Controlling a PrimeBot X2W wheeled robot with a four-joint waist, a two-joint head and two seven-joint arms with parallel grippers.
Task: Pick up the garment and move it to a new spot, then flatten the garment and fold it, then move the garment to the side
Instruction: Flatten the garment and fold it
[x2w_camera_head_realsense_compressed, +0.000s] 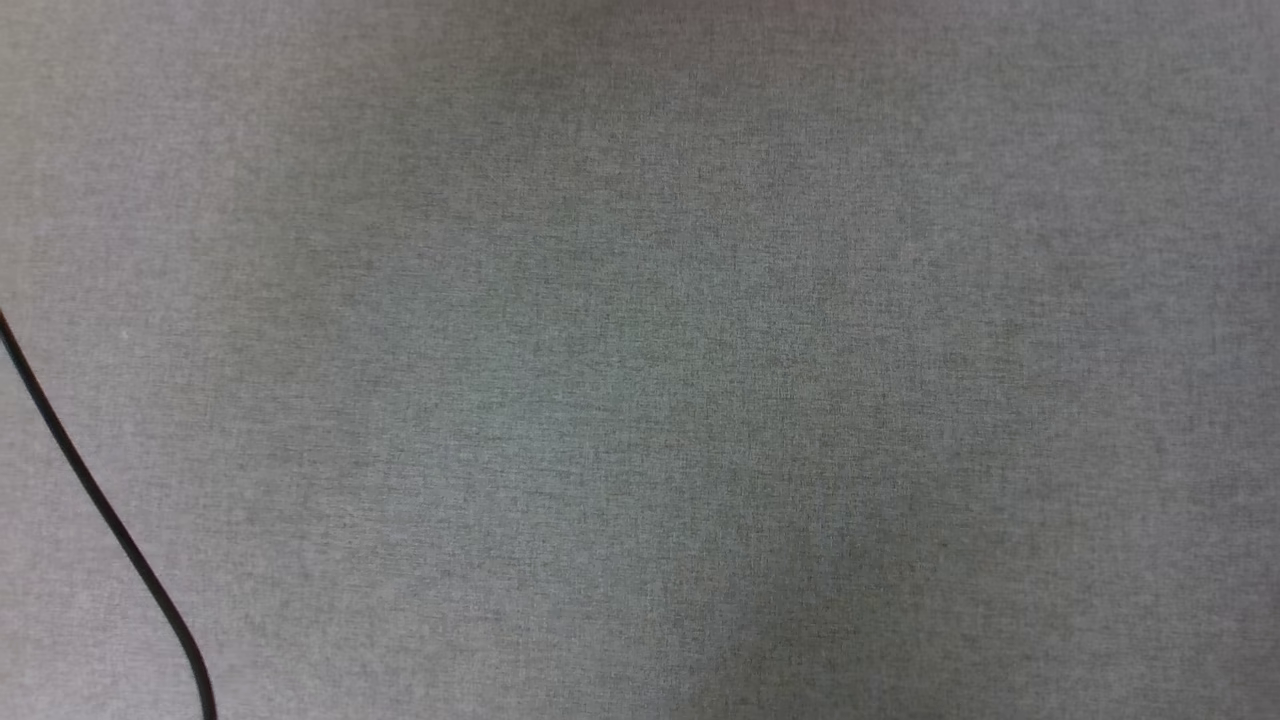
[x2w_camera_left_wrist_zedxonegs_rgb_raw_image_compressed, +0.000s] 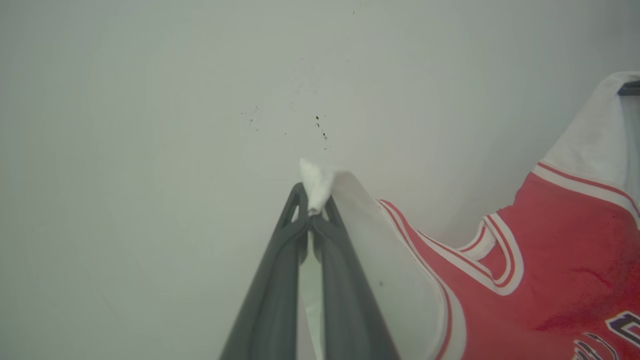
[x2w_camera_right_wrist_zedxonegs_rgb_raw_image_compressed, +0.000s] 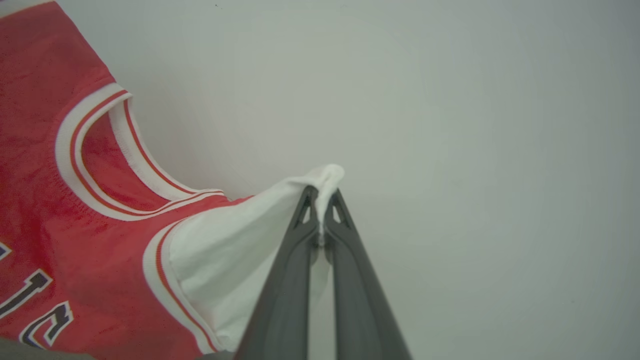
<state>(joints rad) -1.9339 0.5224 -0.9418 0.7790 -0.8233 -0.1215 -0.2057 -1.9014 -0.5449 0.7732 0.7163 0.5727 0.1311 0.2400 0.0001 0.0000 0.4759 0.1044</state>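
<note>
The garment (x2w_camera_left_wrist_zedxonegs_rgb_raw_image_compressed: 560, 260) is a red jersey with white sleeves, striped trim and black white-outlined letters, hanging in the air in front of a pale wall. In the left wrist view my left gripper (x2w_camera_left_wrist_zedxonegs_rgb_raw_image_compressed: 312, 210) is shut on the tip of one white sleeve. The other sleeve is pinched in my right gripper (x2w_camera_right_wrist_zedxonegs_rgb_raw_image_compressed: 321, 212), and the garment (x2w_camera_right_wrist_zedxonegs_rgb_raw_image_compressed: 55, 215) stretches away to the left of that view with its neckline and letters facing the camera. Both dark finger pairs press tight together on the white cloth.
The head view looks down on a grey cloth-covered table (x2w_camera_head_realsense_compressed: 640, 360). A thin black cable (x2w_camera_head_realsense_compressed: 100, 510) runs across its lower left corner. A pale wall (x2w_camera_left_wrist_zedxonegs_rgb_raw_image_compressed: 150, 125) with a few small dark specks stands behind the held garment.
</note>
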